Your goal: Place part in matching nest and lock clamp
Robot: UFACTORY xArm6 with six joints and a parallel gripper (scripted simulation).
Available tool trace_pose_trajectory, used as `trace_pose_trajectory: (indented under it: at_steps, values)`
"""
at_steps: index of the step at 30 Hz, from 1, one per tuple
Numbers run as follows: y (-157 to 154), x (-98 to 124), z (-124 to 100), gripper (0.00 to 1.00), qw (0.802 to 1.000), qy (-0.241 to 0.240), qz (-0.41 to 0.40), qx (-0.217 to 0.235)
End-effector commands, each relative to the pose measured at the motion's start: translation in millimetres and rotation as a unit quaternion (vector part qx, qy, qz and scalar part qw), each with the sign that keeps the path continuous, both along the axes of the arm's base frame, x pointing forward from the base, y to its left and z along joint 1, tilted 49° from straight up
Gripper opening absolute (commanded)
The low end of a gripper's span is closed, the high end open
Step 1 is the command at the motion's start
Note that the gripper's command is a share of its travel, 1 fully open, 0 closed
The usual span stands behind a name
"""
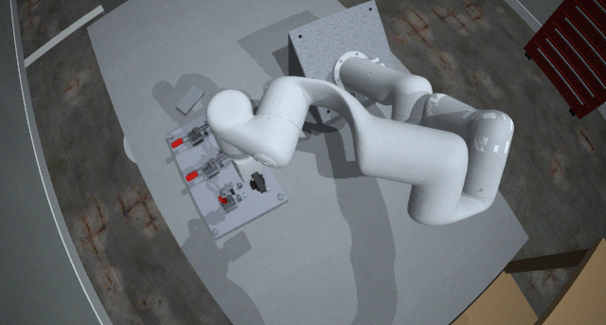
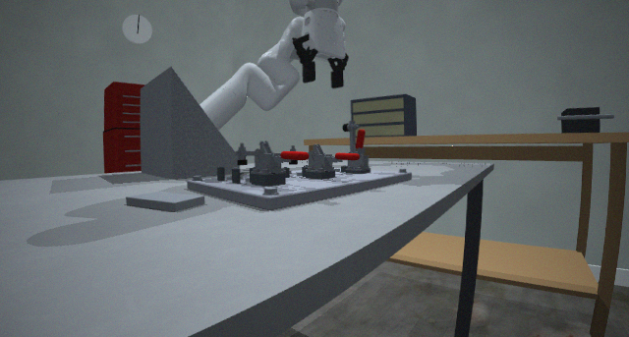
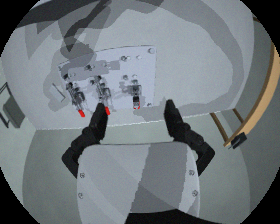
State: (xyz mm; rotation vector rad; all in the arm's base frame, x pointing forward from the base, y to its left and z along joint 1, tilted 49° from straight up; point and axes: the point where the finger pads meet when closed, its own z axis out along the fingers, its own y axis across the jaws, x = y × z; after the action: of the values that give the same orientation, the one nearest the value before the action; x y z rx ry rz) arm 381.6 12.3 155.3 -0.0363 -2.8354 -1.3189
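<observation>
The part (image 1: 190, 99) (image 2: 164, 200) (image 3: 6, 106) is a flat grey slab lying on the table beside the fixture plate (image 1: 265, 207) (image 2: 305, 191) (image 3: 144, 63). The plate carries three clamps with red handles. Two handles (image 1: 177, 142) (image 1: 191, 175) (image 2: 295, 155) (image 2: 347, 156) lie level. The third handle (image 1: 222, 200) (image 2: 360, 138) stands upright. My gripper (image 2: 322, 77) (image 3: 135, 108) is open and empty, high above the fixture. In the overhead view the arm hides most of it and part of the nests.
The arm's grey wedge-shaped mount (image 1: 331, 36) (image 2: 172, 131) stands behind the fixture. A wooden bench (image 2: 442, 140) stands past the table's edge (image 2: 482, 172). A red cabinet (image 1: 568, 45) (image 2: 120, 126) stands farther off.
</observation>
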Motion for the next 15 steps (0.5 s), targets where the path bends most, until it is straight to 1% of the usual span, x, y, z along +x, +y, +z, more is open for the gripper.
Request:
trace_pose_trajectory:
  at_steps: [1, 4, 5, 15]
  values:
    - [-0.9, 0.8, 0.7, 1.00, 1.000, -0.001, -0.001, -0.001]
    - [-0.9, 0.8, 0.7, 1.00, 1.000, -0.001, -0.001, -0.001]
    - [-0.9, 0.8, 0.7, 0.00, 1.000, -0.001, -0.001, -0.001]
    - [-0.9, 0.8, 0.7, 0.00, 1.000, -0.001, -0.001, -0.001]
